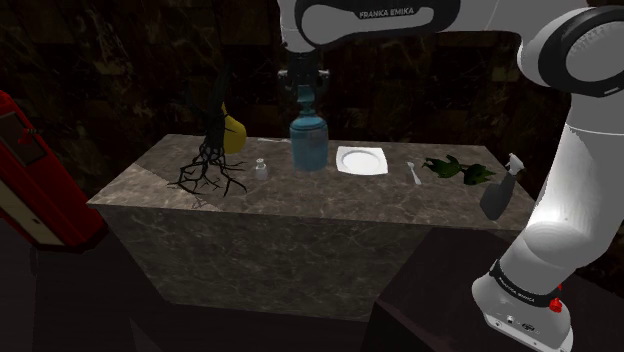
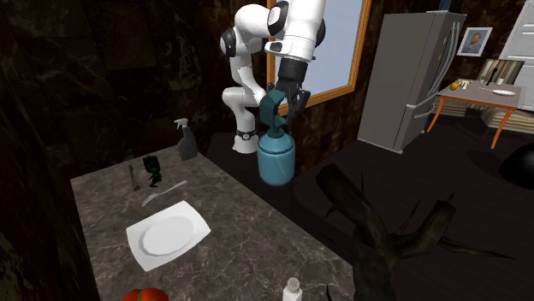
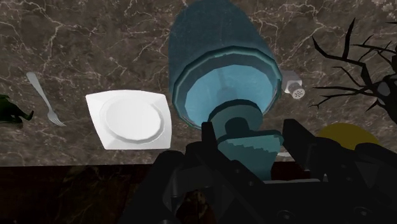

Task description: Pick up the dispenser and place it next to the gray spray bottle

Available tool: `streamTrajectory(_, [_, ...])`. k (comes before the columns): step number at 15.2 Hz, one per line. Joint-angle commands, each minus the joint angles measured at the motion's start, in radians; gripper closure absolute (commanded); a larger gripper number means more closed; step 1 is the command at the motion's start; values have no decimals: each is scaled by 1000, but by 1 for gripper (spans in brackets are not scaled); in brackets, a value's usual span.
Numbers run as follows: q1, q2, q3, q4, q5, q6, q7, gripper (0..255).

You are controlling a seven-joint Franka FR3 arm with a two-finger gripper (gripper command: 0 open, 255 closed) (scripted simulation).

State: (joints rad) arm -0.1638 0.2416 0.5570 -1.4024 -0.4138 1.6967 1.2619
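The dispenser (image 1: 309, 145) (image 2: 275, 158) (image 3: 222, 70) is a blue-teal bottle with a pump top. My gripper (image 1: 303, 95) (image 2: 278, 103) (image 3: 248, 143) is shut on its pump head from above. In the second exterior view the bottle hangs upright in the air, just past the right edge of the marble table (image 2: 240, 231). In the shoulder view it shows between a small shaker (image 1: 260, 166) and a white plate (image 1: 361, 160). The gray spray bottle (image 1: 500, 188) (image 2: 185, 141) stands at the table end nearest the robot's stand, apart from the dispenser.
A fork (image 1: 412, 173) (image 2: 163, 195) and a dark green object (image 1: 455, 170) (image 2: 152, 167) lie between the plate (image 2: 167, 235) and the spray bottle. A black branch sculpture (image 1: 210, 170) (image 2: 385, 239) and a yellow object (image 1: 234, 135) stand at the other end. A red object (image 1: 30, 170) leans off the table.
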Motion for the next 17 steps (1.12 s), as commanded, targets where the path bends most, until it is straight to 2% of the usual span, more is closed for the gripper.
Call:
streamTrajectory(1, [7,7,1,38,-3,-31,-6,255])
streamTrajectory(10, [51,64,3,237,-35,-177,-33,255])
streamTrajectory(17, [120,147,-2,458,-89,-319,-61,255])
